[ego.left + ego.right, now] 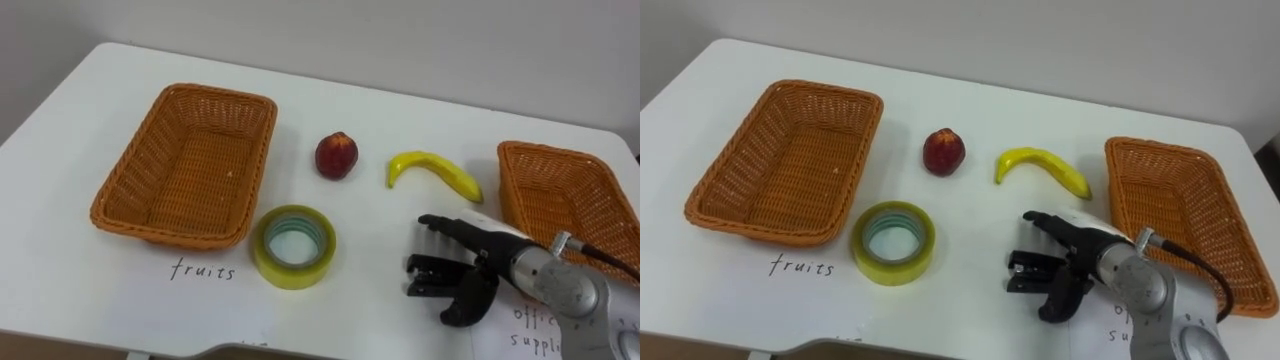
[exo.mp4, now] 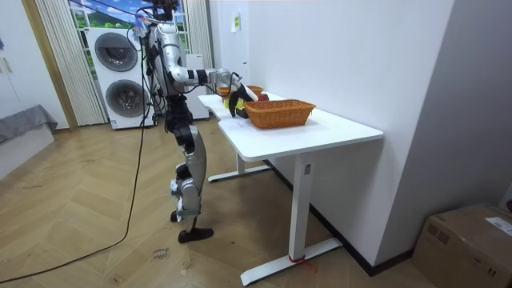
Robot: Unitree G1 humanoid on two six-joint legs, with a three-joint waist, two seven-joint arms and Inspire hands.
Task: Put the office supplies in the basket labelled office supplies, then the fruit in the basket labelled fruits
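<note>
Right hand (image 1: 455, 268) low over white table (image 1: 400, 110), just in front of banana (image 1: 433, 172), fingers loosely bent, holding nothing. Red apple (image 1: 337, 155) left of banana, apart. Yellow tape roll (image 1: 294, 246) flat, just beside left wicker basket (image 1: 185, 165). Right wicker basket (image 1: 565, 195) near hand

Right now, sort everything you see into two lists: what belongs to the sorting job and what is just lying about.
Job: left basket, right basket, red fruit, banana, roll of tape, right hand, open, near the banana.
Lying about: two stacked washing machines, cardboard box.
</note>
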